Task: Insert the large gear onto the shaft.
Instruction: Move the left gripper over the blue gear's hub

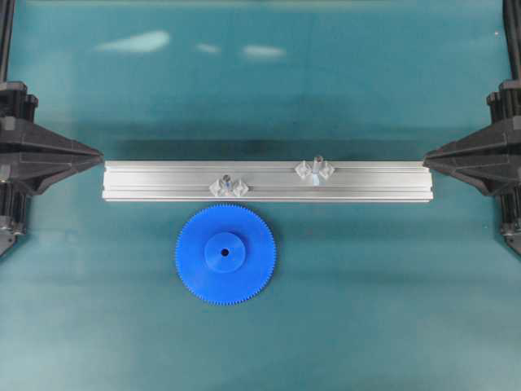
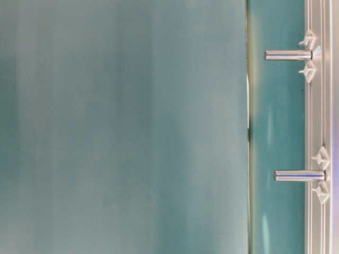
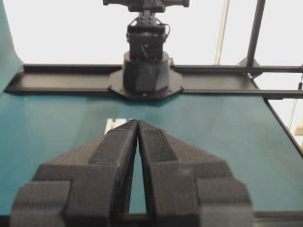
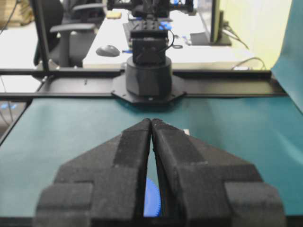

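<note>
A: Nearest first?
B: large gear (image 1: 225,254), bright blue, flat on the teal table (image 1: 366,326), bore up, just in front of the aluminium rail (image 1: 267,182), apart from it.
A: Shafts?
B: Two pins stand on the rail, each between two clear diamond brackets. left shaft (image 1: 228,184) is right behind the gear; right shaft (image 1: 317,167) sits further along. Table-level view shows both pins bare.
A: Grippers?
B: left gripper (image 1: 99,155) at the rail's left end, fingers pinched together, holding nothing. right gripper (image 1: 426,158) at the rail's right end, same, tips touching, empty.
A: Anything touching the gear?
B: No, both are well apart from it.
</note>
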{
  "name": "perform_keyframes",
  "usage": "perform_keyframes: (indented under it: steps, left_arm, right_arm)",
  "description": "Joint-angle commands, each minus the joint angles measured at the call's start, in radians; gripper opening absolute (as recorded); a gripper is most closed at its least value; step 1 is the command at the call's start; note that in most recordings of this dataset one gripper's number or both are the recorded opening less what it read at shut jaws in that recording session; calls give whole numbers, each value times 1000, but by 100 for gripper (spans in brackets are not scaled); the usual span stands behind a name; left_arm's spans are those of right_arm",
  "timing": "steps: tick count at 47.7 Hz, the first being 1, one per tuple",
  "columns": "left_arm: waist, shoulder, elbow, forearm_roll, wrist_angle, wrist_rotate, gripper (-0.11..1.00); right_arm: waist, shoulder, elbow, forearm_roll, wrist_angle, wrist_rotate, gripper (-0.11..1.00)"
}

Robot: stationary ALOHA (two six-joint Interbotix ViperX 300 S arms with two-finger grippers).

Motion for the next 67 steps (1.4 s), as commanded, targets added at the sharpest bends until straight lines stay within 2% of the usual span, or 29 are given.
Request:
perform_keyframes:
  steps: [1,4,6,7,11,17,27,40,45,55,67]
  left_arm:
    - [-18,21,-3,11,-12,-14,11]
    - [-18,34,-8,11,-14,-12,15]
    - [-18,41,-14,12,-14,-9,11]
    - [-20,44,-17,11,-14,-9,9]
    - [-20,49,-35,11,-8,-8,3]
    - [-28,55,-57,12,11,-9,1]
    - [-69,117,-123,12,175,-21,1]
    - [-101,301,-267,11,330,-37,1]
    - [-103,374,-314,12,348,-57,1]
    - [-104,476,-354,12,350,-146,1]
    - [-107,528,-388,11,353,-147,2]
  right_arm:
    - [-9,20,-14,2,-6,-2,16]
    - [-12,29,-12,11,2,5,22]
    - [-12,34,-12,14,8,11,30]
    - [-12,38,-14,14,9,14,30]
    - [-12,40,-15,14,15,26,22]
    - [-14,40,-17,14,29,28,16]
    - [-17,38,-32,14,132,28,15]
    - [-18,25,-44,14,229,29,16]
    - [-18,25,-54,14,270,29,16]
    - [-18,23,-78,14,374,29,16]
    - [-18,8,-77,12,385,29,16]
